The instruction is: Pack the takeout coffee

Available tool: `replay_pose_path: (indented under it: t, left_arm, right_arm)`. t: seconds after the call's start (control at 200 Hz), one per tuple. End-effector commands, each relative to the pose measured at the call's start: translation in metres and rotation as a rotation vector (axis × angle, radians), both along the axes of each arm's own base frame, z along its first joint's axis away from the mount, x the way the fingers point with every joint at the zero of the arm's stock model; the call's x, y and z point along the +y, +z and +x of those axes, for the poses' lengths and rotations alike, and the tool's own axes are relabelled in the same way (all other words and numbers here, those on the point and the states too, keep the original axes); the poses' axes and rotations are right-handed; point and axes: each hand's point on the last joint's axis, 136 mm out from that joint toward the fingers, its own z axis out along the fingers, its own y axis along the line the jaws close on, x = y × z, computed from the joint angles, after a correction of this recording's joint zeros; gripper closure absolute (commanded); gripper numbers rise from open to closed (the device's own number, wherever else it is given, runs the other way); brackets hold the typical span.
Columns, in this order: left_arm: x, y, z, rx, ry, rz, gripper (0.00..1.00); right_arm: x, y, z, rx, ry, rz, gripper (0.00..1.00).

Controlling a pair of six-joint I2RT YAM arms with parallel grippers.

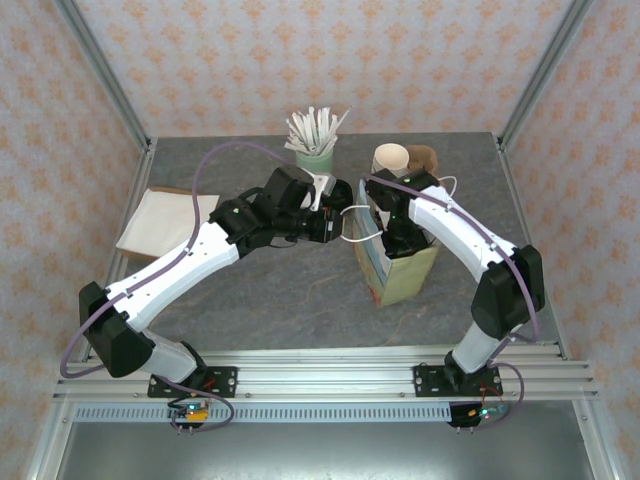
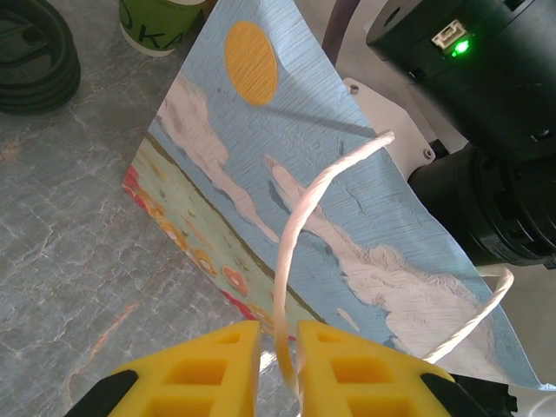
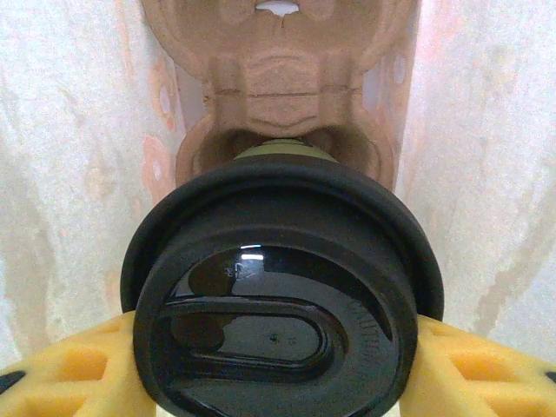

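Pinch by left tool (image 2: 278, 352) on rope handle (image 2: 306, 195) to hold paper bag (image 2: 234, 139) open; right tool (image 3: 278, 365) squeezing takeout coffee (image 3: 278, 287) above cardboard cup holder (image 3: 278, 78).

**Little Legible Lettering: One Partial Word on a Cup**

The left wrist view gives the one readable text. A green cup (image 2: 165, 22) at the top edge of that view bears dark capital letters on its side, reading "KA". A rounded stroke before them may be an "O". The picture's edge cuts off the rest of the word.

On the takeout coffee (image 3: 282, 217), the black lid (image 3: 278, 295) shows faint raised marks near its right rim. They may be lettering, but are too small to read.
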Motion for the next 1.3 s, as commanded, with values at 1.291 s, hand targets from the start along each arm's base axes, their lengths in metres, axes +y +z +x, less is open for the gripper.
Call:
replay_pose_path:
  t: [1.291]
  left_arm:
    - [0.003,0.015,-0.008,-0.036,-0.011,-0.003,0.81]
  right_arm:
    - [-0.014,-0.031,0.014,0.004,0.012,-0.053,0.53]
